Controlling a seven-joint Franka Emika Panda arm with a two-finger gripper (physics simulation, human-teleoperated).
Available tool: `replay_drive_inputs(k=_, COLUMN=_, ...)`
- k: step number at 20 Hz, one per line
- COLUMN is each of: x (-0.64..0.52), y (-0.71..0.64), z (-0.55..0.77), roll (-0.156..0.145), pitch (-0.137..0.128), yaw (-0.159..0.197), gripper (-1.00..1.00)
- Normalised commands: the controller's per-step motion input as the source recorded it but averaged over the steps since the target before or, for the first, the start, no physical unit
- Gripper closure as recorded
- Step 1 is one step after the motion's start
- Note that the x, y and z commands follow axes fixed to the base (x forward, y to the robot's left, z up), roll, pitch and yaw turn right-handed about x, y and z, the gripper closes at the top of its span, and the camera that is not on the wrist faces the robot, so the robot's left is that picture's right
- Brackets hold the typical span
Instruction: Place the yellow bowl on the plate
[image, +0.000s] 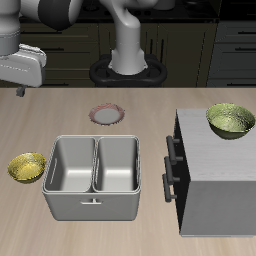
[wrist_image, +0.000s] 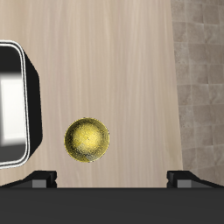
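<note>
The yellow bowl (image: 27, 167) is small, shiny and speckled inside. It stands on the table near the front, beside the metal double basin (image: 92, 175). The plate (image: 108, 114), with a pale centre and reddish-pink rim, lies farther back, beyond the basin. My gripper (image: 21, 90) hangs high above the table, farther back than the yellow bowl. In the wrist view the yellow bowl (wrist_image: 87, 140) shows well below my gripper (wrist_image: 114, 180), whose fingertips (wrist_image: 40, 179) stand wide apart with nothing between them. The plate is out of the wrist view.
A larger yellow-green bowl (image: 231, 120) stands on top of a grey cabinet (image: 215, 185) with dark drawer handles. The basin's rim (wrist_image: 16, 105) shows in the wrist view beside the yellow bowl. The robot's base (image: 128, 65) stands at the table's back.
</note>
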Motion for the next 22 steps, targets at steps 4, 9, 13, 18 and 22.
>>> replay_drive_inputs(k=4, x=-0.05, y=-0.21, z=-0.46, roll=-0.021, pitch=0.033, yaw=-0.046, gripper=-1.0)
replay_drive_inputs(k=9, x=-0.02, y=-0.08, z=-0.38, roll=-0.012, pitch=0.029, yaw=-0.004, gripper=-1.0)
replay_drive_inputs(k=13, x=-0.01, y=0.04, z=-0.21, roll=0.004, pitch=0.005, yaw=-0.02, gripper=-1.0)
replay_drive_inputs(k=18, x=0.02, y=-0.07, z=-0.41, roll=-0.005, pitch=0.032, yaw=-0.01, gripper=-1.0)
replay_drive_inputs(k=22, x=0.0, y=-0.05, z=-0.34, roll=-0.007, pitch=0.035, yaw=-0.028, gripper=-1.0)
